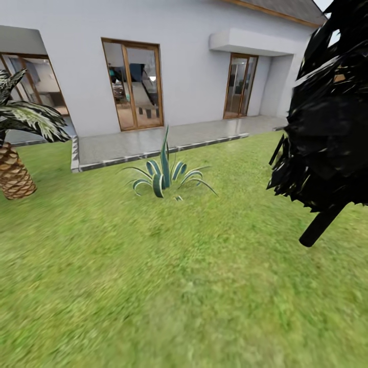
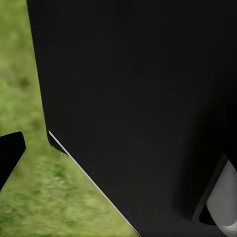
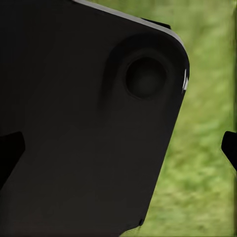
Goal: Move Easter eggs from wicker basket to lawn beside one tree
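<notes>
Green lawn [image 1: 184, 286] spread across the whole foreground, running up to the paved step of the white house [image 1: 194, 66] — faint yellowish patches in it. Standing on it: striped spiky agave [image 1: 164, 176] at centre, leaves fanning upward; scaly palm trunk [image 1: 14, 174] at far left; black-leaved tree [image 1: 327, 117] at right, thin dark trunk leaning. In both wrist views, dark robot body panels close against the lens, grass behind — dark finger edges at the borders, tool state impossible to tell on either arm.
</notes>
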